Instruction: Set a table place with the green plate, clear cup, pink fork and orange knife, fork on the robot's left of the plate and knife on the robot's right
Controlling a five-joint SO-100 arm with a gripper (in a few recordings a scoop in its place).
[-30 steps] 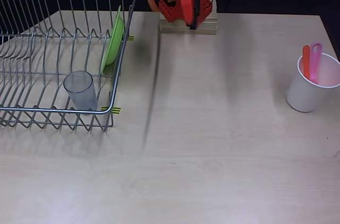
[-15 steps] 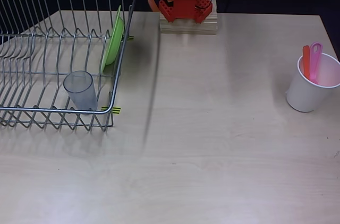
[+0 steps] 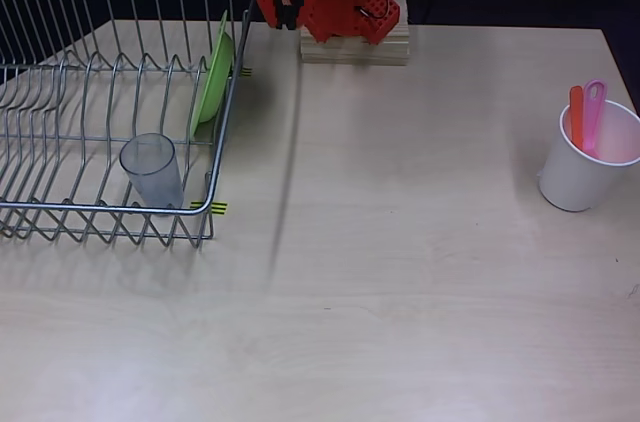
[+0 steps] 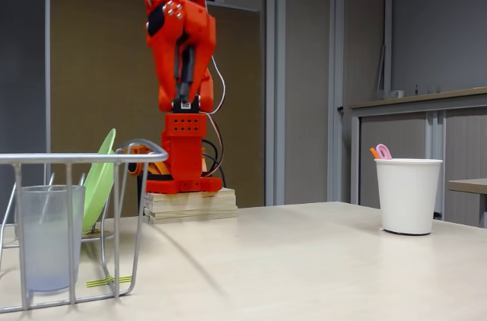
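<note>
Gripper hangs folded at the arm, empty; it is fully shut.

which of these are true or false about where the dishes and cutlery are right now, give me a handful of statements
1. The green plate stands on edge in the wire dish rack. True.
2. The clear cup sits on the bare table beside the rack. False: it stands inside the rack, near its front corner.
3. The pink fork and the orange knife stand together in the white cup. True.
4. The plate lies flat in the middle of the table. False: it is in the rack, leaning upright.
5. The arm is holding the knife. False: the knife is in the white cup, far from the arm.
</note>
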